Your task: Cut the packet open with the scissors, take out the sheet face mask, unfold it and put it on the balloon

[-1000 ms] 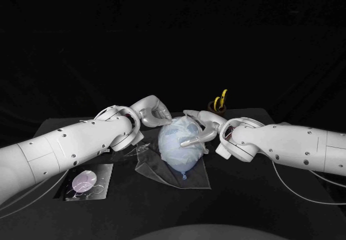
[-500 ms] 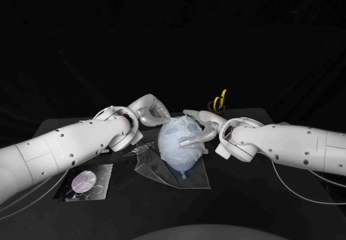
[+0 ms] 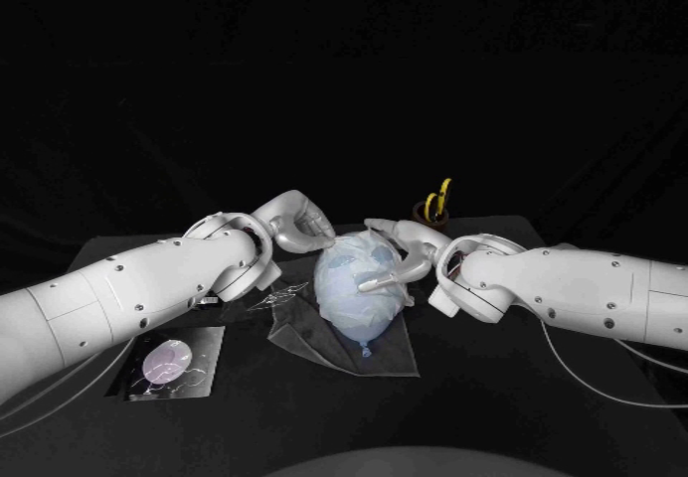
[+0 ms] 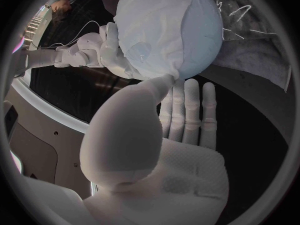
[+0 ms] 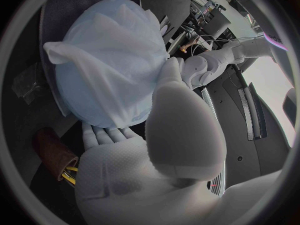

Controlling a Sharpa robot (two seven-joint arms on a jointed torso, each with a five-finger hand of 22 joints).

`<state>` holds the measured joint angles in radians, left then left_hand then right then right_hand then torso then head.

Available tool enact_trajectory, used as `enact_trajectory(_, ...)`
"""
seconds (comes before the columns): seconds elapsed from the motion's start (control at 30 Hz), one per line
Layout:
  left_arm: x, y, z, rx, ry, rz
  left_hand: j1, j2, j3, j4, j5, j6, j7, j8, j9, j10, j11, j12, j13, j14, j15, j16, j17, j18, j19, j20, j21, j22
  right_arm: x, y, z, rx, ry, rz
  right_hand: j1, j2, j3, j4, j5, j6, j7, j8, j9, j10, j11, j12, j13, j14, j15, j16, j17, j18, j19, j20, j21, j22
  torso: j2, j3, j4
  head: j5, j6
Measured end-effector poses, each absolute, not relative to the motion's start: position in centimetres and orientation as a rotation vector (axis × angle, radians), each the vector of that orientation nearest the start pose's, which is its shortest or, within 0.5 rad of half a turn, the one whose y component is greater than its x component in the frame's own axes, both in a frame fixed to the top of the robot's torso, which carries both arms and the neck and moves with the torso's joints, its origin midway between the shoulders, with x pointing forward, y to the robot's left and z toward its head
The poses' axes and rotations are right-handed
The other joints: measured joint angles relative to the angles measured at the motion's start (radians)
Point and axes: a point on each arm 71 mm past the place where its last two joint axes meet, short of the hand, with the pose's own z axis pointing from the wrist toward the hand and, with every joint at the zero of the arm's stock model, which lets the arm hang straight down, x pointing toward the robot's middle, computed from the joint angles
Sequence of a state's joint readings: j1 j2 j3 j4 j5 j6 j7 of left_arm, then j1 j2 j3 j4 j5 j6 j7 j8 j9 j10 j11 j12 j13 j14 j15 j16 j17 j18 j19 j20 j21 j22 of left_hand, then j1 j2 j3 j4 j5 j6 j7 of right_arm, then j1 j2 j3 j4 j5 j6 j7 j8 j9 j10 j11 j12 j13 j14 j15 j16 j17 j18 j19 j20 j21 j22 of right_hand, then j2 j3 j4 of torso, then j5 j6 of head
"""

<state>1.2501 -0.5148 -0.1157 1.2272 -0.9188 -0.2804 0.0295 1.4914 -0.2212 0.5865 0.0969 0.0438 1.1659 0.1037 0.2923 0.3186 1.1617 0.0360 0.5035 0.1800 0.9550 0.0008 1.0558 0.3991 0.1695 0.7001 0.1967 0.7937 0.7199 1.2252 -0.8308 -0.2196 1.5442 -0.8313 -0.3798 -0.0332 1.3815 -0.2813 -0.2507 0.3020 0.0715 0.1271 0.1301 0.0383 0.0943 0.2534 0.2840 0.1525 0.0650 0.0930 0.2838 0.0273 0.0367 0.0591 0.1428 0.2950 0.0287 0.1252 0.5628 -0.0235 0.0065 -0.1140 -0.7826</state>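
The balloon (image 3: pixel 356 310) lies mid-table (image 3: pixel 502 397), with the mask (image 3: pixel 359 266) draped rumpled over it. It is flanked by the left hand (image 3: pixel 297 227), pinching the mask, and right hand (image 3: pixel 402 256), spread, grasping nothing, both touching it. If pressed unevenly, the balloon could be rolled and the mask dragged off.

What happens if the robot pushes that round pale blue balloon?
The round pale blue balloon looks light and rounded, so it would probably roll. The wrinkled white sheet mask draped on it looks floppy and might slide off.
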Motion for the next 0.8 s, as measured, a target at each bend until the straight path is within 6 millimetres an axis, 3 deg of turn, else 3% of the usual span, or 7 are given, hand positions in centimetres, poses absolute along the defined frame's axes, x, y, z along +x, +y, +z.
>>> enact_trajectory(0.33, 53.3, 12.1, -20.7, -0.234, 1.838, -0.94, -0.033, -0.009, 0.06, -0.043, 0.003, 0.0, 0.0, 0.006, 0.014, 0.0, 0.0, 0.014, 0.016, 0.005, -0.002, 0.0, 0.004, 0.0, -0.009, 0.002, 0.03, 0.023, 46.0, -19.9, -23.9, 0.398, 1.898, 0.905, 0.0, 0.0, 0.0, 0.0, 0.0, 0.0, 0.0, 0.0, 0.0, 0.0, 0.0, 0.0, 0.0, 0.0, 0.0, 0.0, 0.0, 0.0, 0.0, 0.0, 0.0, 0.0, 0.0, 0.0, -0.0001, -0.001, 0.0)
enact_trajectory(0.57, 53.5, 12.4, -20.9, -0.268, 1.85, -0.917, -0.054, -0.009, 0.069, -0.05, 0.004, -0.002, -0.001, 0.006, 0.014, 0.0, 0.0, 0.014, 0.021, 0.007, -0.001, 0.0, 0.006, -0.001, -0.009, 0.002, 0.037, 0.029, 46.0, -19.9, -23.9, 0.398, 1.898, 0.905, 0.0, 0.0, 0.0, 0.0, 0.0, 0.0, 0.0, 0.0, 0.0, 0.0, 0.0, 0.0, 0.0, 0.0, 0.0, 0.0, 0.0, 0.0, 0.0, 0.0, 0.0, 0.0, 0.0, 0.0, -0.0001, 0.0, 0.001)
enact_trajectory(0.73, 53.4, 12.3, -20.9, -0.294, 1.854, -0.924, -0.075, -0.002, 0.073, -0.051, 0.004, -0.021, 0.004, 0.005, 0.083, -0.007, 0.007, 0.014, 0.022, 0.007, -0.001, 0.0, 0.006, -0.001, -0.012, 0.005, 0.037, 0.029, 46.0, -19.9, -23.9, 0.398, 1.897, 0.905, 0.0, 0.0, 0.0, 0.0, 0.0, 0.0, 0.0, 0.0, 0.0, 0.0, 0.0, 0.0, -0.001, 0.0, 0.0, 0.0, 0.0, 0.0, 0.0, 0.0, 0.0, 0.0, 0.0, 0.0, 0.0003, 0.0, 0.002)
enact_trajectory(0.8, 53.4, 12.2, -20.9, -0.302, 1.854, -0.928, -0.076, 0.0, 0.073, -0.051, 0.004, -0.021, 0.003, 0.005, 0.083, -0.009, 0.005, 0.014, 0.023, 0.007, -0.001, 0.0, 0.006, -0.001, -0.012, 0.005, 0.037, 0.029, 46.0, -19.8, -23.9, 0.398, 1.897, 0.906, 0.0, 0.0, 0.0, 0.0, 0.0, 0.0, 0.0, 0.0, 0.0, 0.0, 0.0, 0.0, -0.001, 0.0, 0.0, 0.0, 0.0, 0.0, 0.0, 0.0, 0.0, 0.0, 0.0, 0.0, 0.0003, 0.0, 0.003)
